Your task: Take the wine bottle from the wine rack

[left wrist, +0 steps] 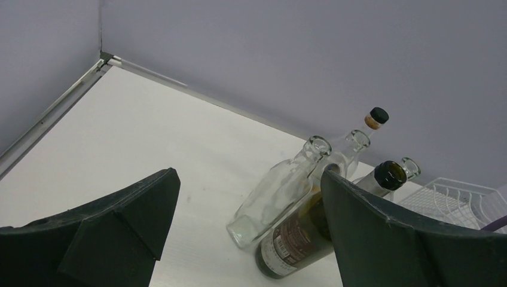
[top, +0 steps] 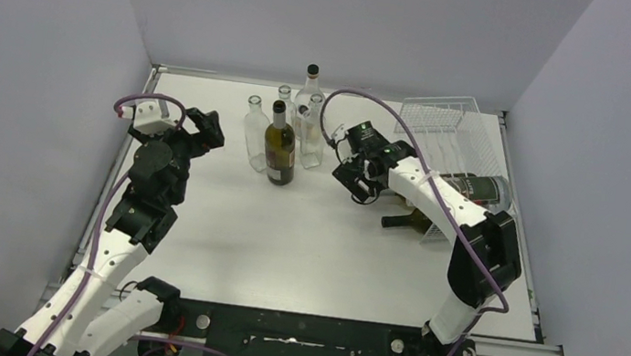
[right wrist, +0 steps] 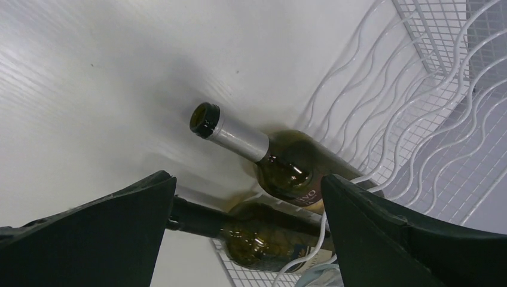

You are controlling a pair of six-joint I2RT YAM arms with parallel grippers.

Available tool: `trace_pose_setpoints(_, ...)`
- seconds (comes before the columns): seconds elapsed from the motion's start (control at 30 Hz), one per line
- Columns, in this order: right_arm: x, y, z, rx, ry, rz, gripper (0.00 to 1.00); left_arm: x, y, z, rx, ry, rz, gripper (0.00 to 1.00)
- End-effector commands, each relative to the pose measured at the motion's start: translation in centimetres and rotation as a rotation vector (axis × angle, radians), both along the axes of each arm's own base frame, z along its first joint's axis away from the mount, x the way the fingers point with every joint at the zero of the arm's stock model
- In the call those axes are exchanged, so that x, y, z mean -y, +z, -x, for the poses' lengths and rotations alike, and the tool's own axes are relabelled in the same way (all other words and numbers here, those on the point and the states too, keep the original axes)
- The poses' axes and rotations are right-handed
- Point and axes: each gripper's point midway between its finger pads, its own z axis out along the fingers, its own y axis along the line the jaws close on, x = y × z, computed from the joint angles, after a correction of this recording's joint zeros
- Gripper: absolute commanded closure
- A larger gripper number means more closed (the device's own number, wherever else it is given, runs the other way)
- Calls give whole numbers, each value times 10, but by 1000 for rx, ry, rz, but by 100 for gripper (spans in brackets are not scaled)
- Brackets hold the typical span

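Note:
The white wire wine rack stands at the back right. Two dark wine bottles lie on its near end, necks pointing left. In the right wrist view the silver-foiled bottle lies beyond the dark-necked bottle, both on the rack. In the top view they show at the rack's near end, one behind the other. My right gripper is open and empty just left of the necks; its gap frames both bottles. My left gripper is open and empty at the left.
A standing dark bottle and several clear glass bottles cluster at the back middle, one with a black stopper. In the left wrist view they sit ahead of my left gripper: the dark bottle, a clear one. Grey walls enclose the table.

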Motion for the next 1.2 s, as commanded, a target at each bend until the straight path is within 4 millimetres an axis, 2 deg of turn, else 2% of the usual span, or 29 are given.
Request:
trace_pose_setpoints(0.0, 23, 15, -12, 16, 100, 96, 0, 2, 24, 3, 80, -10, 21, 10)
trace_pose_setpoints(0.1, 33, 3, -12, -76, 134, 109, 8, 2, 24, 3, 79, -9, 21, 10)
trace_pose_setpoints(0.2, 41, -15, -6, -133, 207, 158, 8, 1, 24, 3, 81, -6, 22, 10)
trace_pose_setpoints(0.47, 32, -39, -13, -188, 302, 131, 13, 0, 25, 3, 79, -1, 20, 10)
trace_pose_setpoints(0.63, 38, -60, -10, -276, 313, 146, 17, -2, 25, 4, 79, 9, 17, 10)
trace_pose_setpoints(0.97, 45, -73, -26, -239, 332, 220, 25, -1, 24, 3, 77, 7, 17, 10)
trace_pose_setpoints(1.17, 45, -79, -25, -257, 343, 225, 28, -2, 24, 4, 77, 11, 18, 10)
